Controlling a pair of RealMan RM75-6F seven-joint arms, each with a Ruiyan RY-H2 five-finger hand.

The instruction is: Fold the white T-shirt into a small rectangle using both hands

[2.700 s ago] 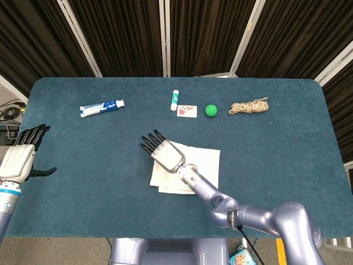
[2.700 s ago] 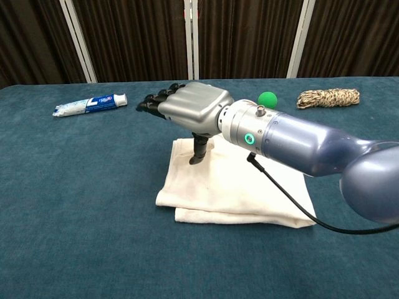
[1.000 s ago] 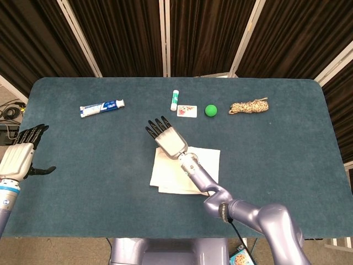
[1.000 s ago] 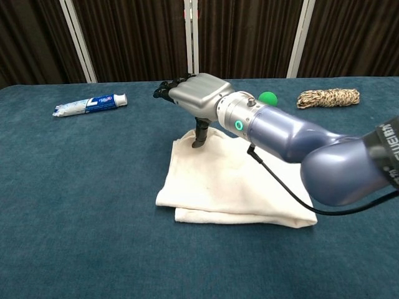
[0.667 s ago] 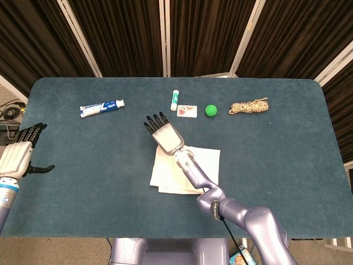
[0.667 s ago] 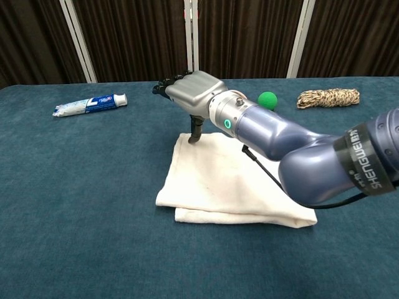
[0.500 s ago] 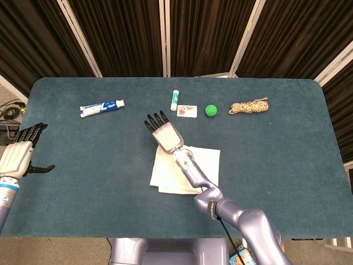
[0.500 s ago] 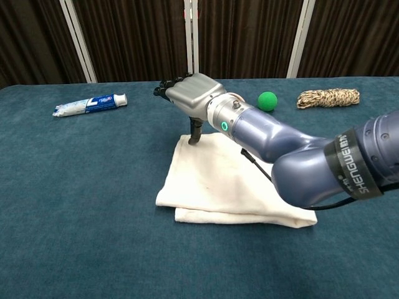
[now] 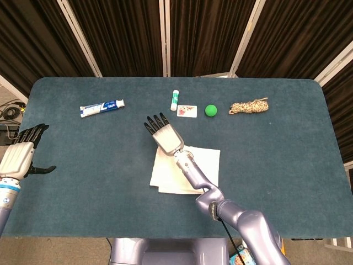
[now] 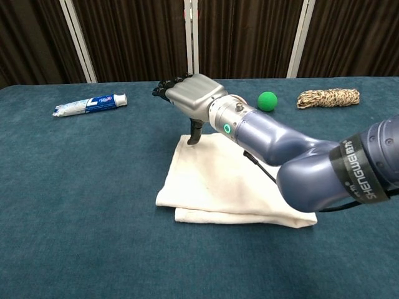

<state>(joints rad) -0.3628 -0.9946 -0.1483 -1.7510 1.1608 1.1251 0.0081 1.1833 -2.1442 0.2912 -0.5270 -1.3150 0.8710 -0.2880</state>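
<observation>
shirt first: the white t-shirt (image 9: 187, 169) lies folded into a layered rectangle just near of the table's centre, its stacked edges showing along the near side in the chest view (image 10: 232, 187). the right arm crosses it from 5 o'clock, and the right hand (image 9: 164, 135) hovers palm down over the cloth's 11 o'clock corner with fingers straight and apart, holding nothing. only the chest view (image 10: 192, 93) shows the thumb hanging down toward that corner; whether its tip touches the fabric cannot be told. the head view alone shows the left hand (image 9: 21, 154) at the table's 9 o'clock edge, fingers spread and empty, well apart from the shirt.

farther back, the toothpaste tube (image 9: 102, 107) lies at 10 o'clock, seen in both views (image 10: 90, 104). a small white stick (image 9: 174, 99) and a little card (image 9: 187, 111) at 12 o'clock appear only from the head camera; the hand hides them from the chest. the green ball (image 9: 210, 110) and the coil of rope (image 9: 249, 105) sit toward 1 o'clock on the teal table (image 9: 287, 160), also visible from the chest (image 10: 267, 100) (image 10: 328, 97).
</observation>
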